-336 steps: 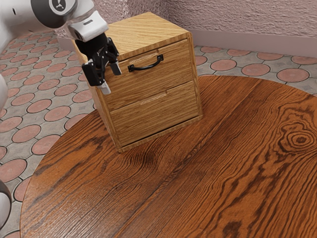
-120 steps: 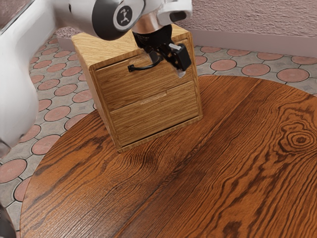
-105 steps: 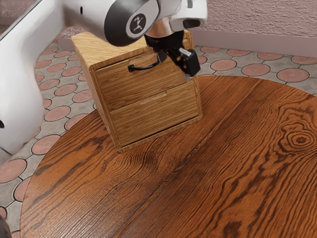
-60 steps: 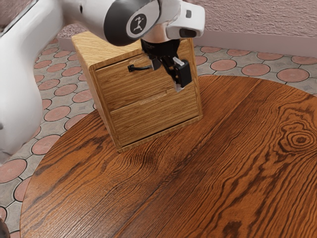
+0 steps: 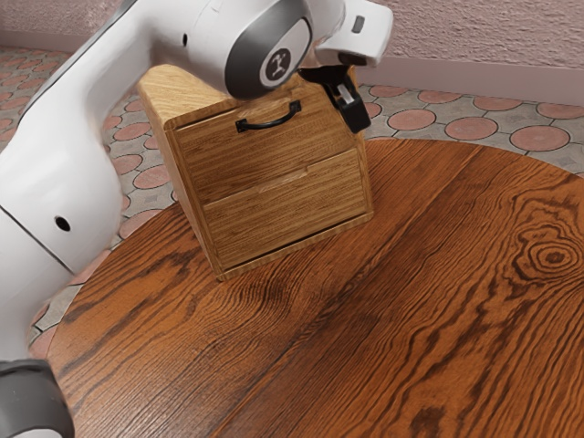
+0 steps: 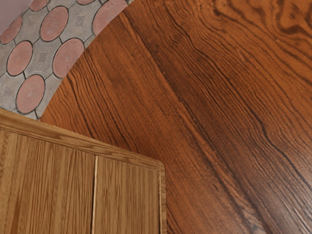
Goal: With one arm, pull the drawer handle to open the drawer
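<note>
You won't find any legible text, nos. or brand, just a small white emblem [image 5: 276,64] w/o letters on the grey joint cap [image 5: 260,41] up-arm of the gripper [image 5: 345,95].

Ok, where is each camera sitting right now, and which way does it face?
Exterior view: off to the arm's side, above the table, looking down at the cabinet; the white arm and end effector show.
Wrist view: on the hand, looking down past the cabinet front to the table and tiled floor.
Both share the cabinet and the table.
</note>
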Robot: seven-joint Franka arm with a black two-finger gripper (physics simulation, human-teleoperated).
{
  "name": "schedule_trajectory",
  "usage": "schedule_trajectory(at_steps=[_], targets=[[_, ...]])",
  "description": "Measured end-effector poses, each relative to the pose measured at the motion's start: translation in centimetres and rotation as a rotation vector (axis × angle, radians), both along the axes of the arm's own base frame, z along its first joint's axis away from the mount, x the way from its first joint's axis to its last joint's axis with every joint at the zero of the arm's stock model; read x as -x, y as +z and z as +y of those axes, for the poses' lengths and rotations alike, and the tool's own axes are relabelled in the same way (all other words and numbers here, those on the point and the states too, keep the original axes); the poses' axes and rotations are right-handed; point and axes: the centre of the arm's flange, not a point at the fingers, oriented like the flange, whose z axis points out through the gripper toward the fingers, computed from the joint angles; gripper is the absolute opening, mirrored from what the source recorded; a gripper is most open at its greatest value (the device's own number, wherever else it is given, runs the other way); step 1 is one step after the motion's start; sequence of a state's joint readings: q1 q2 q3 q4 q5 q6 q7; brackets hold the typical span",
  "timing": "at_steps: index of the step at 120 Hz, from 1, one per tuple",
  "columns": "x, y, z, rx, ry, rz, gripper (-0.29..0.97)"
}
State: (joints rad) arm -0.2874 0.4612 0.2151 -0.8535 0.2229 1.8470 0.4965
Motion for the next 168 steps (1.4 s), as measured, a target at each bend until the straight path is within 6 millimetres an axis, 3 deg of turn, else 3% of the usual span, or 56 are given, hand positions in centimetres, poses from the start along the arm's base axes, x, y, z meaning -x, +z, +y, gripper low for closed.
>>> schedule_trajectory(at_steps=[13, 23, 44, 62, 89, 113, 143, 168], targets=[[-0.1, 0.9, -1.1, -0.015, -0.072, -0.043, 0.68], [-1.3, -0.4, -1.2, -0.034, -0.106, -0.048, 0.68], [-3.1, -1.5, 4.3, -0.057, -0.089, -0.063, 0.68], [-3.8, -2.4, 6.6, -0.065, -0.098, -0.062, 0.68], [-1.5, -0.7, 10.4, -0.052, -0.084, -0.026, 0.68], [-1.8, -4.4, 11.4, -0.034, -0.097, 0.066, 0.68], [-1.8, -6.5, 12.4, -0.006, -0.098, 0.121, 0.69], [-1.5, -7.0, 14.3, 0.002, -0.071, 0.145, 0.68]])
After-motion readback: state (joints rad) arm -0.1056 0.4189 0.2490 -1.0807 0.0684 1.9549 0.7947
